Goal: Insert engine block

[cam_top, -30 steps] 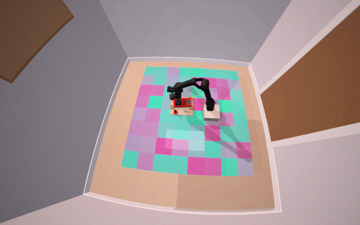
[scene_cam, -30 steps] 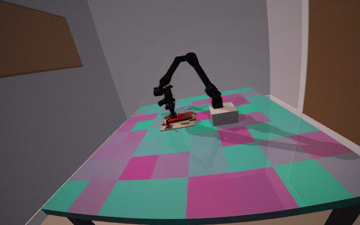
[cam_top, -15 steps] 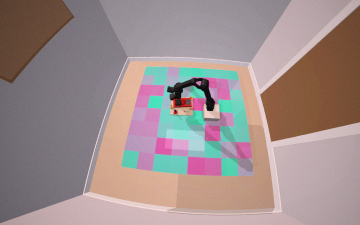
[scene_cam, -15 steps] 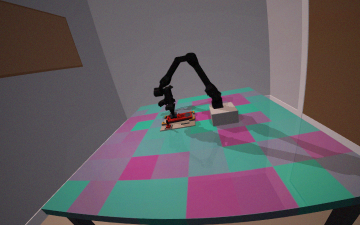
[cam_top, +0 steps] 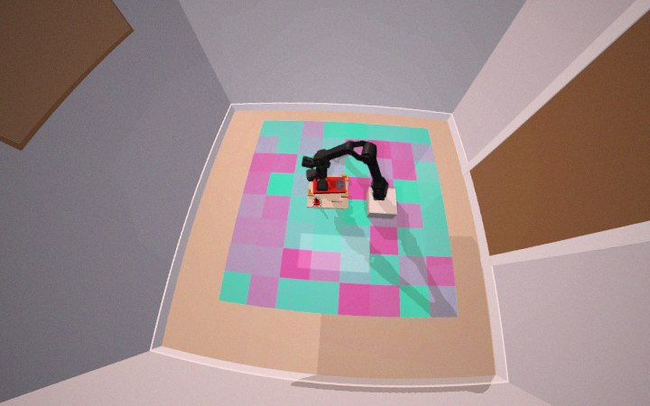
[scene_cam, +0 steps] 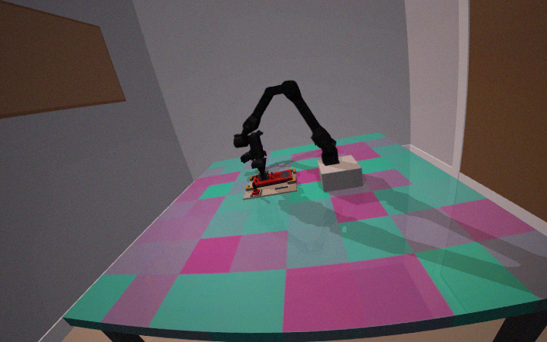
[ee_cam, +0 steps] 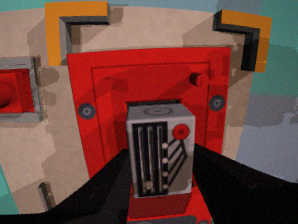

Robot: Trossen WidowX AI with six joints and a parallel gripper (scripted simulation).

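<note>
The engine block (ee_cam: 160, 160), a grey box with a dark slotted face and a red disc, is between my fingers. My gripper (cam_top: 321, 184) (scene_cam: 263, 175) (ee_cam: 160, 152) is shut on it, low over the red car body (cam_top: 330, 189) (scene_cam: 276, 182) (ee_cam: 115, 59). In the wrist view a dark edge of the opening (ee_cam: 142, 103) shows just beyond the block's top; the block and fingers hide the rest. I cannot tell how deep the block sits. The rib cannot be made out.
The car body lies on a beige board (cam_top: 328, 198) (scene_cam: 270, 196) (ee_cam: 25, 150). Orange corner brackets (ee_cam: 55, 35) (ee_cam: 262, 45) stand around it. A small red part (cam_top: 316, 202) (scene_cam: 256, 192) (ee_cam: 12, 90) sits in a grey frame beside it. The arm's white base block (cam_top: 382, 208) (scene_cam: 343, 180) is to the right.
</note>
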